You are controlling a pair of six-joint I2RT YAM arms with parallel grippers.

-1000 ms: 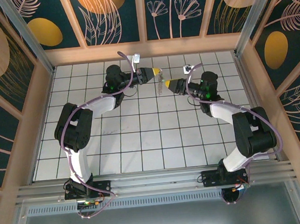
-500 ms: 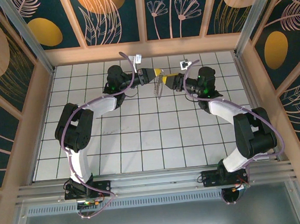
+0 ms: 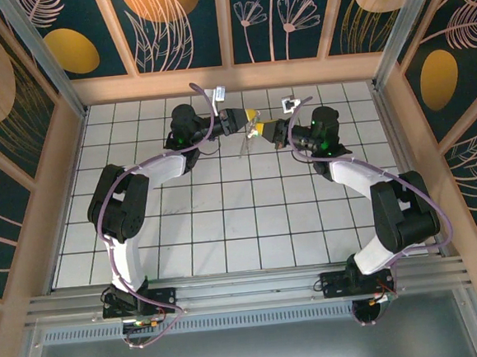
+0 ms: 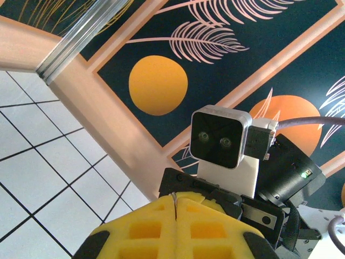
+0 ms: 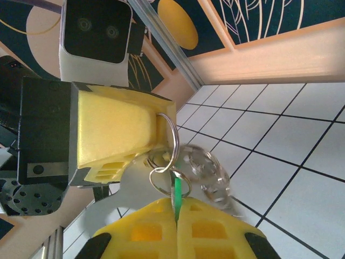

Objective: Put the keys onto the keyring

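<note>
Both arms meet above the far middle of the white tiled table, their tips almost touching. The left gripper is clenched: its blocky yellow foam pads, ribbed with square hollows, pinch the keyring, a thin silvery wire loop that sticks out past the pad's edge. In the left wrist view the same wire shows as a fine line in the seam between the closed fingers.

The right gripper is also pressed shut, grasping the green key, of which only a narrow bright green plastic sliver rises from the seam. A smaller metal ring hangs from the keyring just above that sliver. Beside it the silver keys dangle as a glinting, blurred cluster; their shapes cannot be made out.

From above, the left gripper and right gripper sit near the back wooden wall. The glossy tiles with black grid lines lie open toward the arm bases and both sides.
</note>
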